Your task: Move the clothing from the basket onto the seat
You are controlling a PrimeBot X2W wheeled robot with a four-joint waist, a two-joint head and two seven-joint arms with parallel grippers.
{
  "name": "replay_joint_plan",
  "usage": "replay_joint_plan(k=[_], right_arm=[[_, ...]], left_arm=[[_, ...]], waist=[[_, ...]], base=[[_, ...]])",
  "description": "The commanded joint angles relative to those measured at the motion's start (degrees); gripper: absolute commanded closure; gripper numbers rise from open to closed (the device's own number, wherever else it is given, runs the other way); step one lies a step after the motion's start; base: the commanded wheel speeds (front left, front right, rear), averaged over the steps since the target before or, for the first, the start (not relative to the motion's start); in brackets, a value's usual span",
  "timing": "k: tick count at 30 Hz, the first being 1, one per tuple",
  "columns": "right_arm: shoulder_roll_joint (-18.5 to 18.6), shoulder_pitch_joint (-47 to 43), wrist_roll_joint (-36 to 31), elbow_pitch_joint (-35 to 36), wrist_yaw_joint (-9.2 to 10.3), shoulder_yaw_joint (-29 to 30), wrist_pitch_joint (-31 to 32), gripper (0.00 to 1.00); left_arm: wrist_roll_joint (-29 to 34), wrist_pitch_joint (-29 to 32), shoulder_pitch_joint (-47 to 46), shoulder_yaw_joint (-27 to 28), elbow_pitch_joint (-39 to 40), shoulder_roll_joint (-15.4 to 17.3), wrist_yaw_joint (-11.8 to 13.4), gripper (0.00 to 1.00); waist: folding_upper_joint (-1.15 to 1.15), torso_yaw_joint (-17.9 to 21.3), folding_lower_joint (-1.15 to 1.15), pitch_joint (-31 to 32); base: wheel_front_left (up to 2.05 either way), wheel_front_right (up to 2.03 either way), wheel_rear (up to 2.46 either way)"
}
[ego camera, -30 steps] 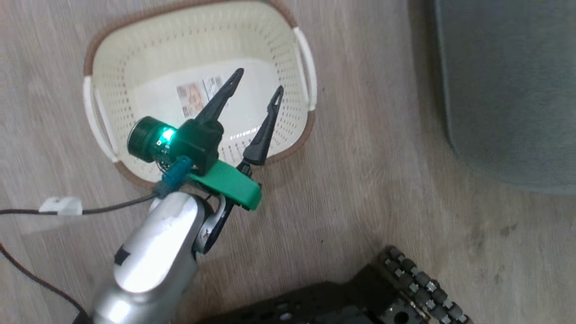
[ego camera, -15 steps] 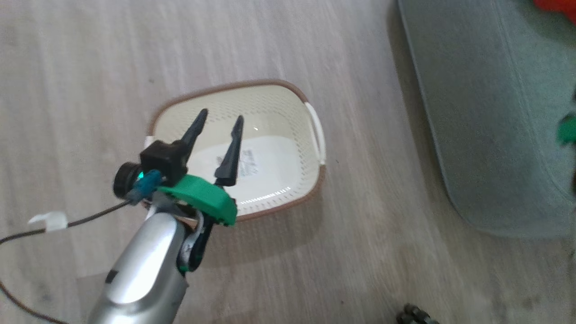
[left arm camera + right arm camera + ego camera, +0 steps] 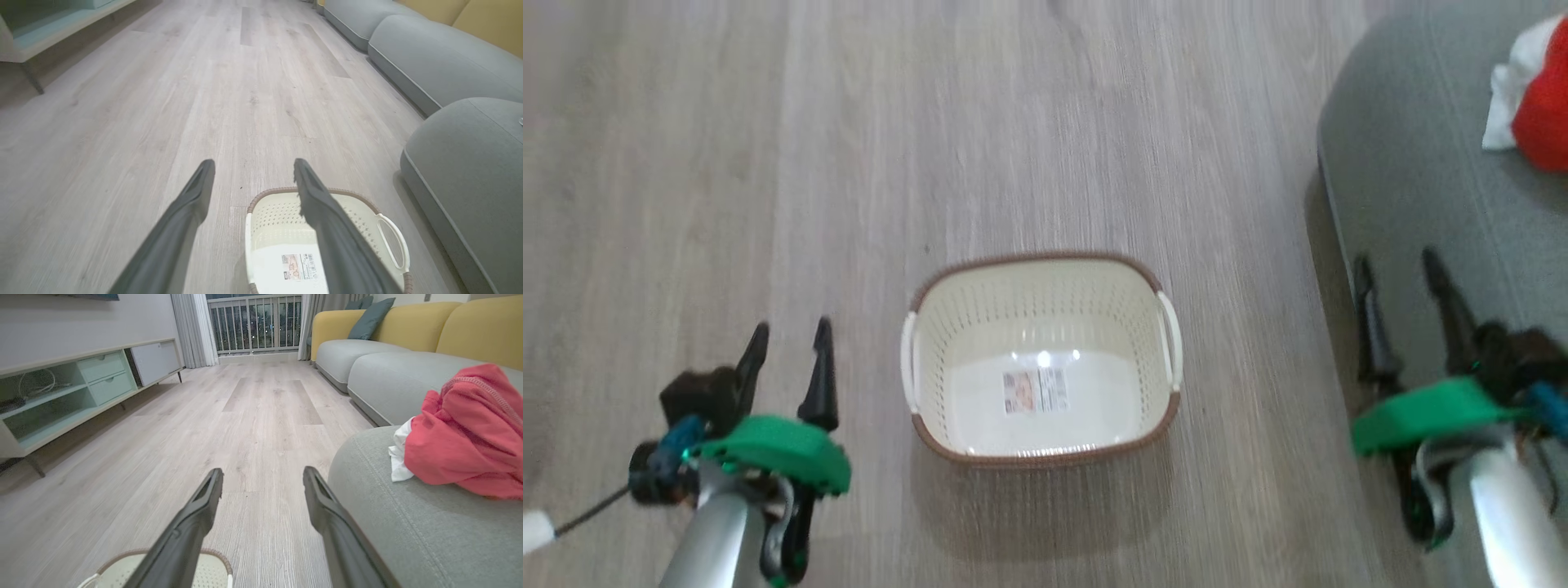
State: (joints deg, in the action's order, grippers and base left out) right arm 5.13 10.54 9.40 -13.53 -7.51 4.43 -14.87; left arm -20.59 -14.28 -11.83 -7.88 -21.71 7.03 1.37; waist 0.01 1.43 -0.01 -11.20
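Observation:
The cream basket (image 3: 1042,278) with a brown rim stands on the wood floor, holding nothing but its label sticker; it also shows low in the left wrist view (image 3: 269,212). Red clothing (image 3: 1543,98) with white trim lies bunched on the grey seat (image 3: 1405,180), big in the right wrist view (image 3: 466,433). My left gripper (image 3: 788,335) hovers open left of the basket, nothing between its fingers. My right gripper (image 3: 1401,273) hangs open over the seat's near edge, short of the clothing.
Grey sofa cushions (image 3: 380,375) with yellow backs run along the right. A low pale-green TV cabinet (image 3: 61,392) lines the left wall. Curtains and a balcony railing (image 3: 253,326) close the far end. Wood floor (image 3: 931,122) stretches between.
The head camera has swung, so the whole picture shifted. My left gripper has drawn back from over the basket to its left side, still open. The right gripper and the clothing have come into view.

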Motion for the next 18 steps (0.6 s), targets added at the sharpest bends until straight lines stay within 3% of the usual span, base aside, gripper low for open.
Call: replay_joint_plan(k=[1, 7, 18], right_arm=[[-0.1, -1.3, -1.3, 1.3, 0.02, -1.3, -0.1, 0.0], [-1.6, -5.4, -1.8, 0.0, 0.02, -1.0, -0.1, 0.0], [-2.2, -6.3, -2.8, -0.8, 0.02, -0.6, -0.1, 0.0]], left_arm=[[1.3, -0.7, 0.2, 3.2, 1.3, 0.4, -0.4, 0.0], [3.9, -0.7, 4.0, 7.7, 1.9, -1.4, -1.4, 0.0], [7.5, -0.7, 4.3, 9.2, 3.5, -3.6, -3.5, 0.0]], waist=[[-0.01, -1.9, 0.01, 4.3], [-0.01, -1.6, 0.01, 7.8], [-0.01, -0.4, 0.01, 8.6]], base=[[0.0, 0.0, 0.0], [0.0, 0.0, 0.0], [0.0, 0.0, 0.0]])
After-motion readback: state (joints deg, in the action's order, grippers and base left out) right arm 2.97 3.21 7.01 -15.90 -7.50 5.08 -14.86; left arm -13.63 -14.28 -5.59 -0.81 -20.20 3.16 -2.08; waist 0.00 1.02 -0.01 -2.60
